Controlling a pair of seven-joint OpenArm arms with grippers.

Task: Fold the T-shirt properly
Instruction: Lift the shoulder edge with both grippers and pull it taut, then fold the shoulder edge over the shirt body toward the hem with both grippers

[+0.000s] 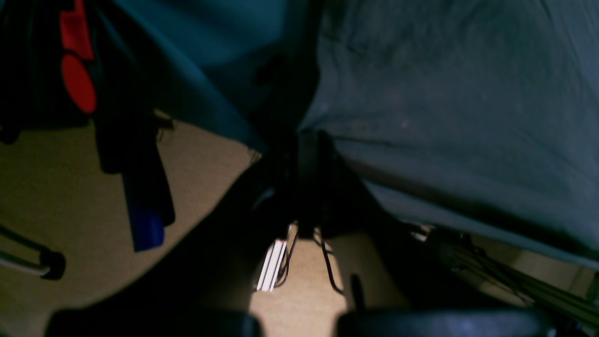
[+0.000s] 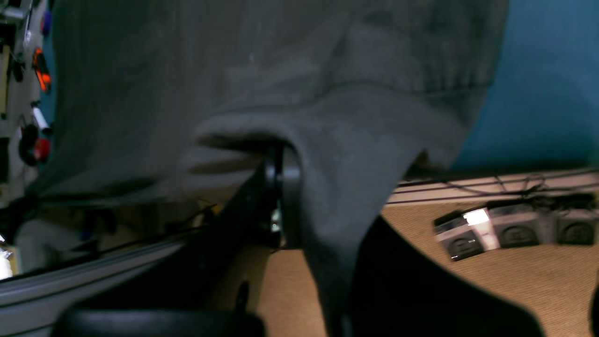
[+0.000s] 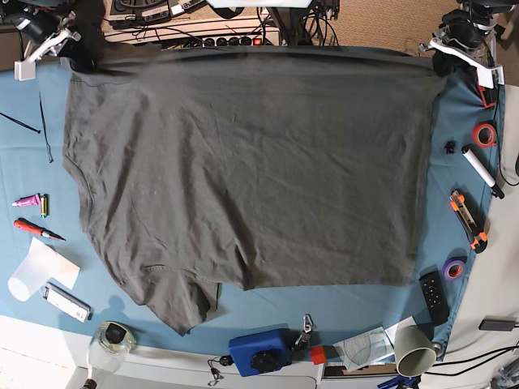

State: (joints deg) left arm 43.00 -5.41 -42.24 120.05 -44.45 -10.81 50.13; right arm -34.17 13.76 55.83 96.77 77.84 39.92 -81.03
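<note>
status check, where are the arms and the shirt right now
Both jaws shut on T-shirt hem at far table edge. Shirt spread flat on tablecloth, one sleeve bunched near side. Nothing on it.

Both arms reach to the far corners of the worktop. Right gripper at the base view's upper left, fingers pinched together on T-shirt cloth. Left gripper at the upper right, fingers likewise clamped tight on the shirt's edge. Wrists angled down over the far edge.
</note>
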